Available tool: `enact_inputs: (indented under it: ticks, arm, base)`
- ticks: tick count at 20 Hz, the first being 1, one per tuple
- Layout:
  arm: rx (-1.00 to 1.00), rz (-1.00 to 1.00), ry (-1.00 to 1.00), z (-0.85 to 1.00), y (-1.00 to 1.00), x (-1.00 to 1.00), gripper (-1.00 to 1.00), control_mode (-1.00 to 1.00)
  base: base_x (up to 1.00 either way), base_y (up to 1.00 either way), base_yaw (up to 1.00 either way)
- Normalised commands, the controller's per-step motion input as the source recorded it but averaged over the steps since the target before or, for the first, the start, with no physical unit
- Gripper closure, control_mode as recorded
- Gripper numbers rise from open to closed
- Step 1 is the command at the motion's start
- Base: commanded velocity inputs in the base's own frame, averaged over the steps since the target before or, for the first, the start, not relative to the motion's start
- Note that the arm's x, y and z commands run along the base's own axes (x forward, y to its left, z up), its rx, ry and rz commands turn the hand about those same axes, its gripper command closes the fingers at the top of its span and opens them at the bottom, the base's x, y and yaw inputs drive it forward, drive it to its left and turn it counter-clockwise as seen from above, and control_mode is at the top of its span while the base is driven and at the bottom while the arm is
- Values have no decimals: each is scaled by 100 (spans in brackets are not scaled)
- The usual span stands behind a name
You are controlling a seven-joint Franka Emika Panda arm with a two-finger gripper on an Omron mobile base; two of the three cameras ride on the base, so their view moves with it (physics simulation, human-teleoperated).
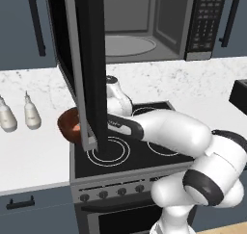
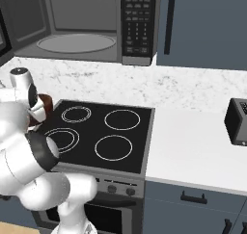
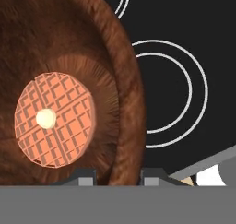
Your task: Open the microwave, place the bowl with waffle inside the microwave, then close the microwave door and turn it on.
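Fingertips set one on each side of the rim of the bowl with waffle, gripper clenched on that rim, inner finger over the bowl's hollow, outer finger over the stove. Waffle flat in the bowl's bottom, orange, grid-patterned, with a pale dot at its centre. Bowl with waffle at the left edge of the stove beside the counter, partly hidden behind the microwave door in the left base view. Microwave door swung fully open, standing edge-on towards the camera. Microwave above and behind the stove, grey interior and round turntable exposed. Two small white bottles upright on the counter, left of the bowl. Black toaster on the right-hand counter.
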Motion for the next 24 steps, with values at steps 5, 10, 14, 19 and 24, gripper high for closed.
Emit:
enact_inputs:
  ticks: [5,10,14,19,24]
  arm:
    - [3,-26,0,48,-98,-78,100,-100]
    - [1,-34,-4,62,-75,-69,100,-100]
    - [1,-35,-8,90,-63,-62,100,-100]
    - [2,-35,-8,100,-48,-55,100,-100]
    - [0,-17,-9,100,-25,-24,100,-100]
  base:
    - [0,0,0]
    - [0,0,0]
    - [0,0,0]
    - [0,0,0]
    - [0,0,0]
